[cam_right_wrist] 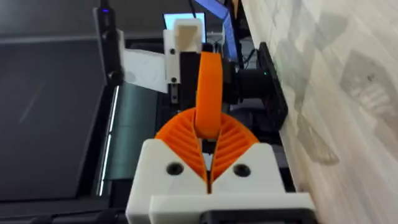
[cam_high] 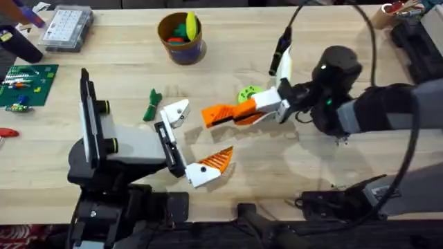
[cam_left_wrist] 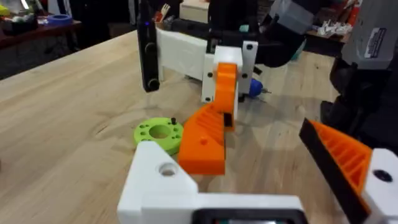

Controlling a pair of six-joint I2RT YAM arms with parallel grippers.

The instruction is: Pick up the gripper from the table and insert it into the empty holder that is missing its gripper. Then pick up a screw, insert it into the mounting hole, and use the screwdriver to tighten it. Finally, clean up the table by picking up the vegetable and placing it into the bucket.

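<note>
Light wood table; dark side table behind.

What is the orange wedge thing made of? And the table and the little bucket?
The orange wedge looks like hard matte plastic: flat faces, sharp edges, one even colour, maybe printed. The table looks like pale wood, since grain lines and plank seams run along it, with a smooth finish. The bucket seems plastic too, with a tan rim and a slightly glossy purple-blue body, though that is harder to tell.
</note>
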